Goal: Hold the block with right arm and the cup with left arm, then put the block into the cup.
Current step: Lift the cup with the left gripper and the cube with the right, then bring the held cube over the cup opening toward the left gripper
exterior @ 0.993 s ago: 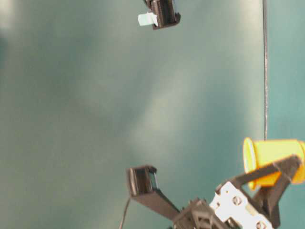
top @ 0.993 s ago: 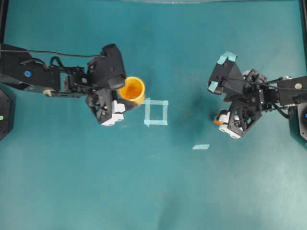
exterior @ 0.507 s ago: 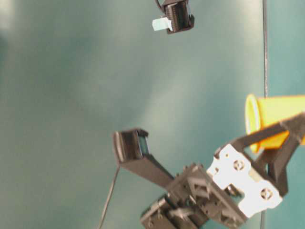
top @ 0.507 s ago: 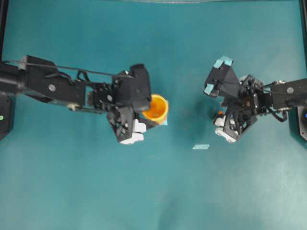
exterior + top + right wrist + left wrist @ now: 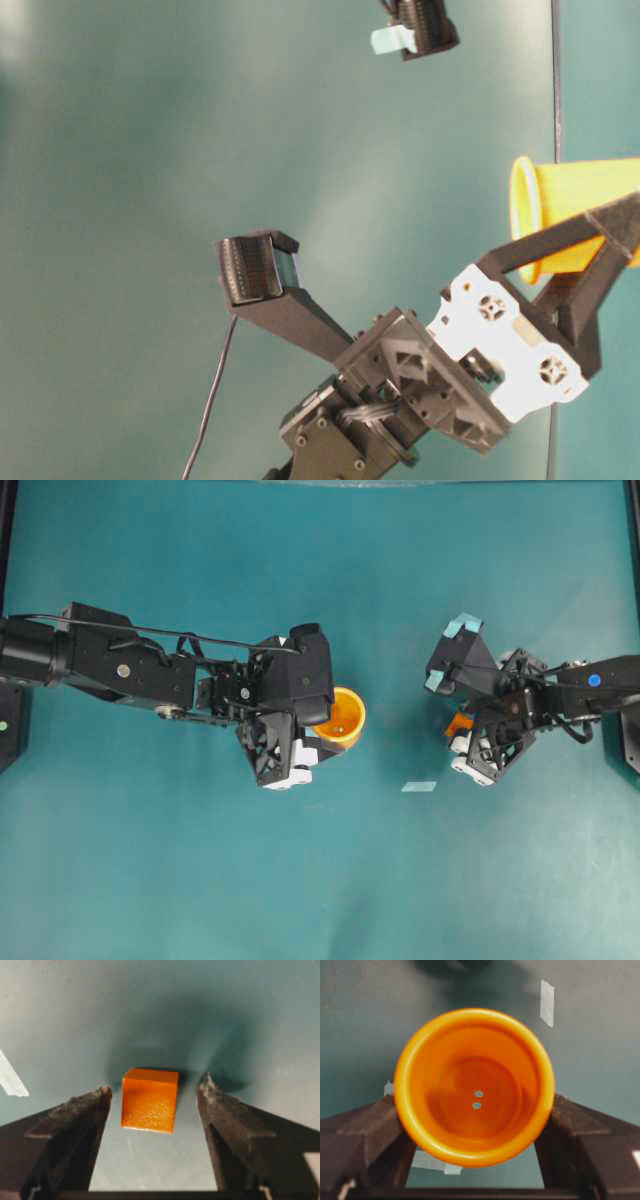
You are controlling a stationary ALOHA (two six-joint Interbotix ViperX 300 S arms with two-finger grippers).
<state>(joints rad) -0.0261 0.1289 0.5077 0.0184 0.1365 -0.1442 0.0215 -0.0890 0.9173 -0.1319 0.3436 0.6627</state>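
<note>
Left gripper (image 5: pixel 475 1170) clamps the cup (image 5: pixel 340 718) mid-frame, held — right gripper (image 5: pixel 152 1097) wide open astride the block (image 5: pixel 149 1099) on the table at right; grasp and drop-in remain.

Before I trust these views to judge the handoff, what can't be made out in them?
- Block: overhead, mostly hidden under the right gripper; absent at table level.
- Cup: cut off by the table-level frame's right edge; the left gripper covers its sides.
- Tape square: only scraps show behind the cup, left wrist view.
</note>
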